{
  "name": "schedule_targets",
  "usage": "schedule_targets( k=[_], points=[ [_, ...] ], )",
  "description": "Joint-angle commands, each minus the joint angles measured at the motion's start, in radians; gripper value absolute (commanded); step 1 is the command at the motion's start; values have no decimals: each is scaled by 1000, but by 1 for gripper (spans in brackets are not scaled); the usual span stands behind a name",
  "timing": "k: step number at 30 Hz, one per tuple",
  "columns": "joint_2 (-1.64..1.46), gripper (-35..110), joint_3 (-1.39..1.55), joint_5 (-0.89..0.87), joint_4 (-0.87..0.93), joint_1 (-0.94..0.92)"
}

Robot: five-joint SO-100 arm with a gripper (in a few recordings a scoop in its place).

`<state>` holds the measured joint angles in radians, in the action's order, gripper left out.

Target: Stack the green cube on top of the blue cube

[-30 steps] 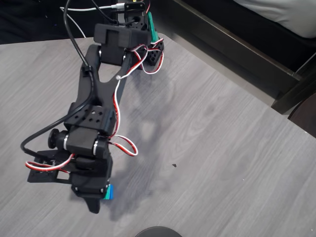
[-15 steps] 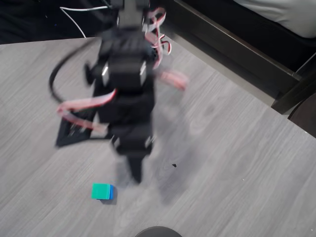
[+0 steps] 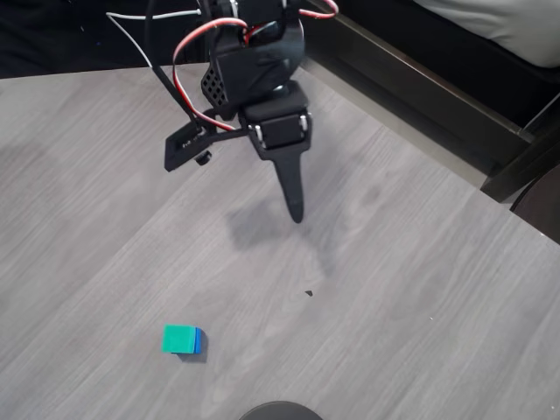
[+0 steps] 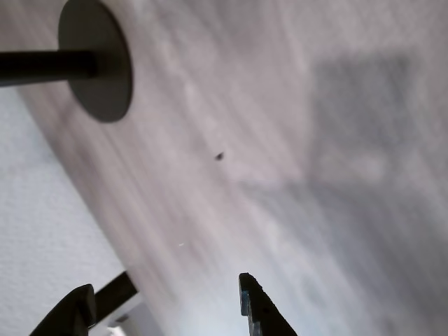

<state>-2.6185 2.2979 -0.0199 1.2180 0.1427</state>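
Observation:
In the overhead view the green cube (image 3: 178, 338) rests on the blue cube (image 3: 199, 340), of which only a thin blue strip shows at the right side. The pair stands alone near the table's front edge. My gripper (image 3: 295, 208) hangs raised over the middle of the table, well up and to the right of the cubes, touching neither. In the wrist view my gripper (image 4: 164, 311) is open: its two dark fingertips (image 4: 257, 305) stand apart at the bottom with nothing between them.
A round dark stand base (image 3: 280, 409) sits at the table's front edge, also seen on its pole as a disc (image 4: 96, 59) in the wrist view. A small dark speck (image 3: 309, 292) lies mid-table. A dark frame (image 3: 420, 87) runs along the table's back right edge.
The arm has lifted off the cubes and swung back toward the far side. The green cube stays behind on top of the blue cube.

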Motion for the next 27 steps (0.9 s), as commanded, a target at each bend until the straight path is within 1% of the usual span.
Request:
schedule_targets(
  k=[1, 5, 12, 18, 24, 27],
  points=[
    [-117, 32, 115, 72, -52, -14],
    [-265, 32, 245, 138, -84, -14],
    [-534, 32, 434, 181, -74, -20],
    [-558, 32, 514, 178, -58, -21],
    [-716, 32, 630, 144, -57, -75],
    [-719, 32, 666, 146, -57, -75]
  ],
)
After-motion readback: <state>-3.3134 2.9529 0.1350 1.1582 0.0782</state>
